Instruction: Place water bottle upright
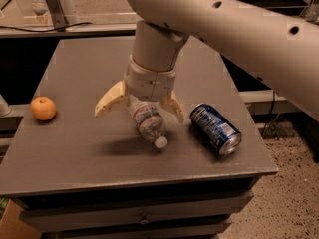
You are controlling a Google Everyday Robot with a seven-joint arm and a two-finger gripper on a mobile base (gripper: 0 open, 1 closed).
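The water bottle lies on its side on the grey table, its white cap pointing toward the front edge. It is clear and ribbed with a coloured label band. My gripper hangs directly over the bottle's rear half, its two cream fingers spread wide on either side of the bottle. The fingers straddle the bottle without closing on it. The bottle's base is hidden under the gripper's wrist.
A blue soda can lies on its side just right of the bottle. An orange sits near the table's left edge. The table's front edge is close below the bottle cap. The big arm covers the upper right.
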